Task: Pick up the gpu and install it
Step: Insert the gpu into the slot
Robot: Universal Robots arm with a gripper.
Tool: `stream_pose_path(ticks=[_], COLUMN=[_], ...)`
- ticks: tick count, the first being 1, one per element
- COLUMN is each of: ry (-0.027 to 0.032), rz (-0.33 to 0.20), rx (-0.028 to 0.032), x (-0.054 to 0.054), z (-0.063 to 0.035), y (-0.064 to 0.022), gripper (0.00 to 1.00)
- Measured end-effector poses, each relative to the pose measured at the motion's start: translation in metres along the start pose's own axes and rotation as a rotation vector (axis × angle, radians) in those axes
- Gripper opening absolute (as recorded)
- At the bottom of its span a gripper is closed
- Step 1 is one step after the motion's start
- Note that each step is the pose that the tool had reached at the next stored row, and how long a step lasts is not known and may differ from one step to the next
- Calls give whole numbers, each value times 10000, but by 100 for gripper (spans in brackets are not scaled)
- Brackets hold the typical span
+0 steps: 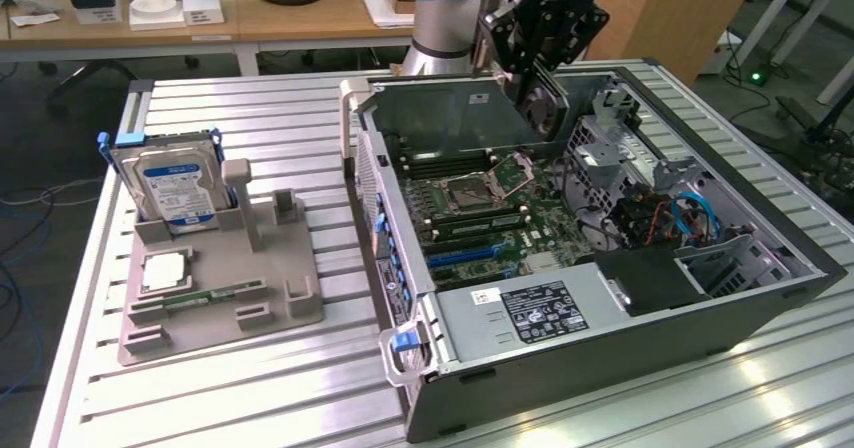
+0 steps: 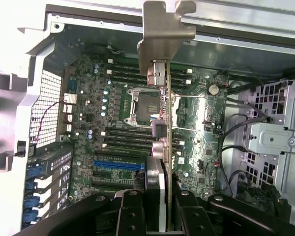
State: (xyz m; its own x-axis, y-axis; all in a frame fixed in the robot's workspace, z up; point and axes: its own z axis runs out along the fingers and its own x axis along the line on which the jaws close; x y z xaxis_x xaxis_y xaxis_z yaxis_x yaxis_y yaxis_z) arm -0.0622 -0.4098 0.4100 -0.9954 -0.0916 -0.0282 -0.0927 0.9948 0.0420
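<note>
Desk (image 1: 240, 388) carries the open computer case (image 1: 641, 358), side panel off, motherboard (image 2: 196, 113) exposed. I hang over the case's far end, end effector (image 1: 537, 83) clamped on the gpu (image 2: 160, 130). The card is edge-on, its bracket (image 2: 164, 29) leading, apart from the board. Step in hand, by my reading: pickup done, install not yet begun. The blue slot (image 2: 119, 166) lies beside the card's line, so seating calls for squaring the edge over a slot, then a straight press.
</note>
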Motion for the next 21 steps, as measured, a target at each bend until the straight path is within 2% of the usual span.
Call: stream_pose_path(ticks=[21], ry=[38], rz=[-919], rx=[-27], x=[1], z=[0], y=[-14], gripper=[28])
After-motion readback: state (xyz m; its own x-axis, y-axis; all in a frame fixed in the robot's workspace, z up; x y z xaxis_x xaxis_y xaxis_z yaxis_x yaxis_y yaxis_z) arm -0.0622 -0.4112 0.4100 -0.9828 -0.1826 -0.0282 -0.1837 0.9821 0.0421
